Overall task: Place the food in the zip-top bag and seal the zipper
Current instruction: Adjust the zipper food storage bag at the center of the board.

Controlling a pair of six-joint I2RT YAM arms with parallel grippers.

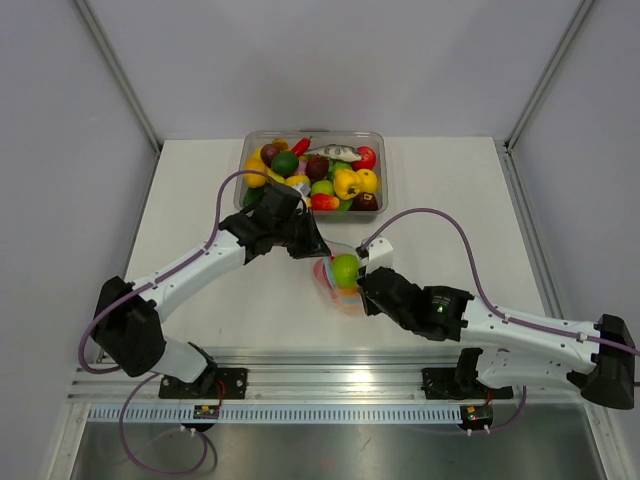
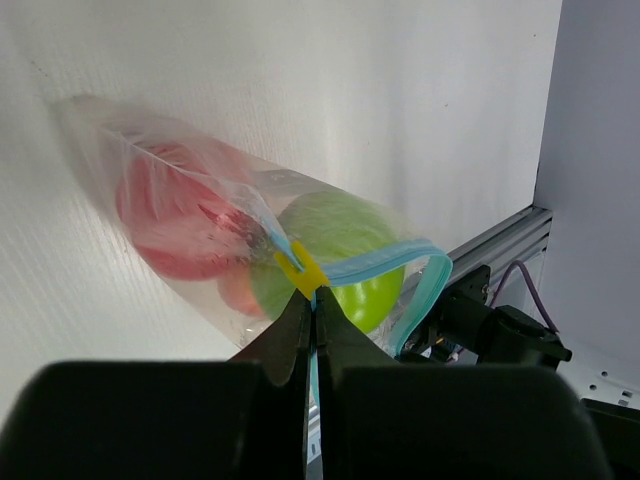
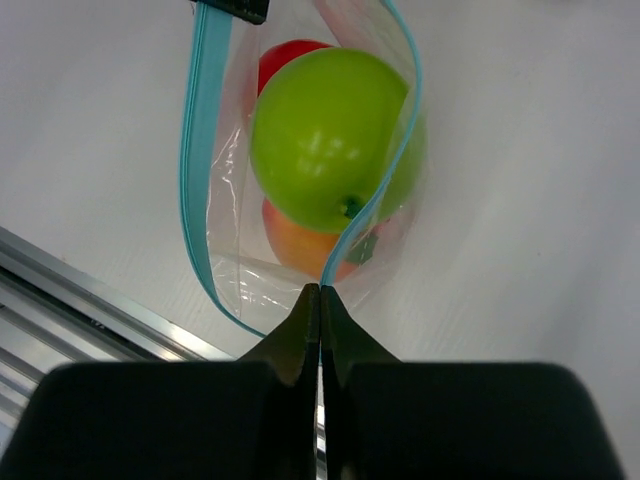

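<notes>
The zip-top bag point(image 1: 335, 285) hangs between my two grippers over the table's middle. Inside it are a green apple point(image 3: 325, 135), a red fruit point(image 3: 285, 55) and an orange fruit point(image 3: 295, 245). The left gripper point(image 2: 312, 295) is shut on the teal zipper point(image 2: 375, 262) at its yellow tab point(image 2: 300, 272). At the other end, the right gripper point(image 3: 320, 290) is shut on one teal zipper strip point(image 3: 385, 185). The second strip point(image 3: 200, 130) bows away from it, so the bag's mouth gapes. From above, the left gripper point(image 1: 318, 250) sits left of the apple point(image 1: 346, 268) and the right gripper point(image 1: 364, 287) just beyond it.
A rigid clear tub point(image 1: 381, 142) with several toy fruits and vegetables stands at the back of the table. An aluminium rail point(image 1: 330, 360) runs along the near edge, close below the bag. White walls close in both sides.
</notes>
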